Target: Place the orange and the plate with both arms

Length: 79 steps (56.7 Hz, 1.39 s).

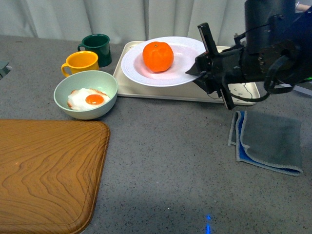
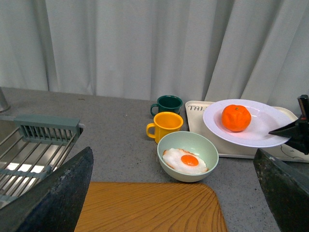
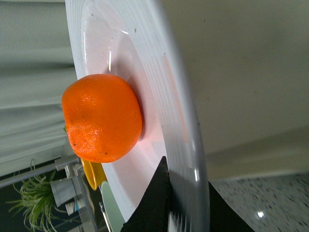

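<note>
Grey counter [image 1: 170, 161], white curtain [image 1: 58, 17], orange [image 1: 158, 56] on plate [image 1: 131, 70]

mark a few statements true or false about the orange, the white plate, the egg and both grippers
The bright orange fruit sits on the round white ridged plate. True.
The right gripper clamps that plate's rim. True.
The fried egg lies in the yellow mug. False: it lies in the pale green bowl beside that mug.
The left gripper holds the grey folded cloth. False: it is open and empty; the cloth lies on the table.
</note>
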Each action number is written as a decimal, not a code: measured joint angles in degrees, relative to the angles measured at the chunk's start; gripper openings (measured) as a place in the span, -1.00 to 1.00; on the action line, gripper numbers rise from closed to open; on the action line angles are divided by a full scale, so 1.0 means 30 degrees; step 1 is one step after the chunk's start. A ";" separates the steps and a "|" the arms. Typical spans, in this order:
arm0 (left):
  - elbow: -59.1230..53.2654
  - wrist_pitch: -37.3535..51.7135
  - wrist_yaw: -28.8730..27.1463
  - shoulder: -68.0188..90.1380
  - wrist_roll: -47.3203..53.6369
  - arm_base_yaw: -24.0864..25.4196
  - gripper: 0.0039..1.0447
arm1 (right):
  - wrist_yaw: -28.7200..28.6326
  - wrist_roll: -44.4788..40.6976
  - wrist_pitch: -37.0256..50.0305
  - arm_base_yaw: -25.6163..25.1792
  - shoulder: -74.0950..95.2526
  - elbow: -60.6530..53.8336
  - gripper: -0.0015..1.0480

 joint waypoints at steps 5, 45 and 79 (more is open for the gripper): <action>0.0000 0.0000 0.0000 0.0000 0.0000 0.0000 0.88 | 0.0408 0.0117 -0.0903 0.0211 0.0903 0.1501 -0.92; 0.0000 0.0000 -0.0007 0.0000 0.0000 0.0000 0.88 | 0.3621 -0.4612 -0.2667 0.0007 0.0357 0.1311 0.39; 0.0000 0.0000 0.0000 -0.0015 0.0007 0.0000 0.88 | 1.1242 -2.3227 1.7260 -0.1384 -0.8145 -1.3384 -0.50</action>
